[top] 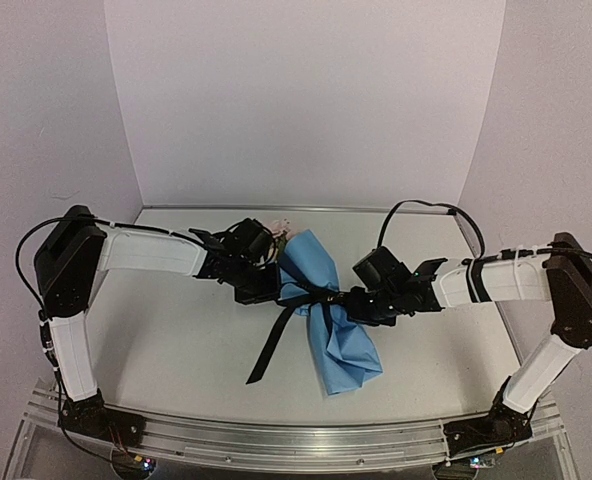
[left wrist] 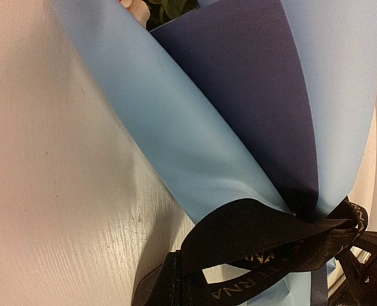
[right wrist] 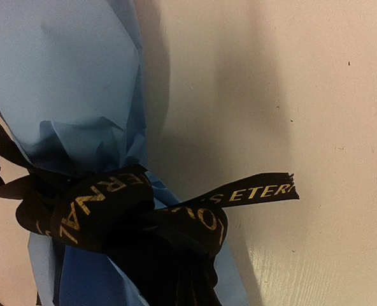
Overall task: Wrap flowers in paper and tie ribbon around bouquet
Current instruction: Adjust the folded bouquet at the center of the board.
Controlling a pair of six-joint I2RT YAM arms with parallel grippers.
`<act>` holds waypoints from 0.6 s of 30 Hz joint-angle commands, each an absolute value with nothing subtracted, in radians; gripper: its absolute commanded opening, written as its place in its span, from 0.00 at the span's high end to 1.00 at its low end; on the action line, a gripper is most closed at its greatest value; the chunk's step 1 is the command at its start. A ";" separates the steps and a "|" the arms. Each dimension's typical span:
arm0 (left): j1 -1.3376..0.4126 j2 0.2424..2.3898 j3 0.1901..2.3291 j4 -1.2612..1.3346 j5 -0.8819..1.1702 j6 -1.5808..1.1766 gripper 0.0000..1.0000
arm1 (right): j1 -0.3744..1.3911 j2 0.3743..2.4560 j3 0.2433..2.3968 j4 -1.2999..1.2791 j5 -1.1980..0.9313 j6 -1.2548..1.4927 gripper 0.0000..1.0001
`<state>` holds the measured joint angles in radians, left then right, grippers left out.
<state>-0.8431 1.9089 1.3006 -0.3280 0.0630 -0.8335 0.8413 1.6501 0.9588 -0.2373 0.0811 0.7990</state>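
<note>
Bouquet (top: 341, 350) in light blue paper lying mid-tabletop (top: 176, 340), rose heads (top: 281, 228) toward back wall, black ribbon (top: 271, 345) knotted round its waist, left claw (top: 268, 288) and right claw (top: 361, 303) pinched narrow on ribbon either side, loose tail trailing across open tabletop toward near edge.

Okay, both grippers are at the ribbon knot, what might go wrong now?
The ribbon knot looks loose and loopy, so it may slacken once the left gripper and right gripper let go. Its short end might slip back through. Harder pulling could crumple the paper further.
</note>
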 commanded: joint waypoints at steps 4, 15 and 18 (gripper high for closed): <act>-0.833 1.837 1.278 -0.283 0.084 -0.805 1.00 | 0.922 1.669 0.999 -0.228 0.083 0.889 1.00; -0.812 1.778 1.221 -0.282 0.086 -0.789 1.00 | 1.009 1.670 1.062 -0.261 0.154 0.934 1.00; -0.811 1.773 1.216 -0.285 0.087 -0.783 1.00 | 1.008 1.650 1.067 -0.293 0.170 0.899 0.89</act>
